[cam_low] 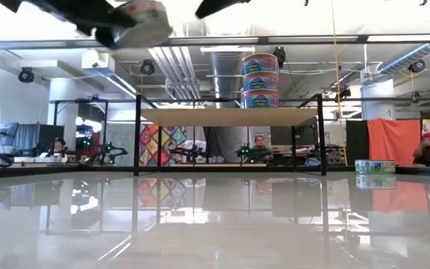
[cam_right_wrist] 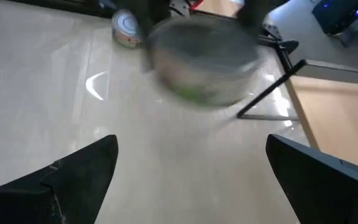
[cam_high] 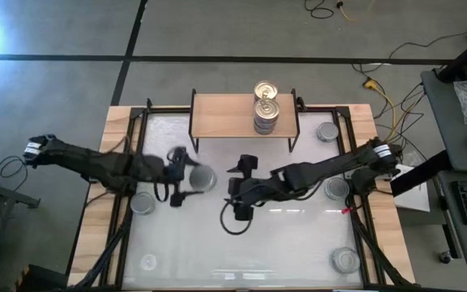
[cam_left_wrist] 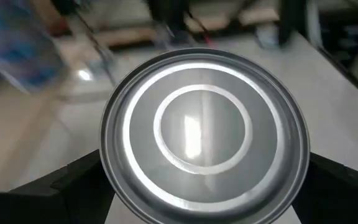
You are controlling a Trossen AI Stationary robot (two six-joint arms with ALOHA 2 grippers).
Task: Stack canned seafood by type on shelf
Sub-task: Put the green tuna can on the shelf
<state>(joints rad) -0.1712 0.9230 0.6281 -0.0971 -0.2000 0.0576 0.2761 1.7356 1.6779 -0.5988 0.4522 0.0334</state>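
Note:
Three tins of canned seafood stand stacked (cam_high: 266,107) on the right half of the shelf (cam_high: 225,115), at the table's far side; the top one is gold. My left gripper (cam_high: 193,182) is left of the table's middle, closed on a plain silver-topped tin (cam_left_wrist: 204,130). That tin shows high up in the low view (cam_low: 145,22). My right gripper (cam_high: 236,199) hovers open near the table's middle, with nothing between its fingers (cam_right_wrist: 79,180). In its wrist view the held tin (cam_right_wrist: 204,62) is a blur ahead. My left gripper pinches the silver-topped tin by its round side wall (cam_left_wrist: 106,163) between its two fingers (cam_left_wrist: 55,190), one on each opposite side. The fingers reach in from the table's left, slanting a little downward. The tin is lifted clear of the table, flat top up.
Loose tins lie on the white table: far right (cam_high: 327,131), right (cam_high: 336,188), near right (cam_high: 345,261) and left (cam_high: 143,203). The table's middle and near part (cam_high: 242,251) are bare. Cables and a desk stand beyond the right edge.

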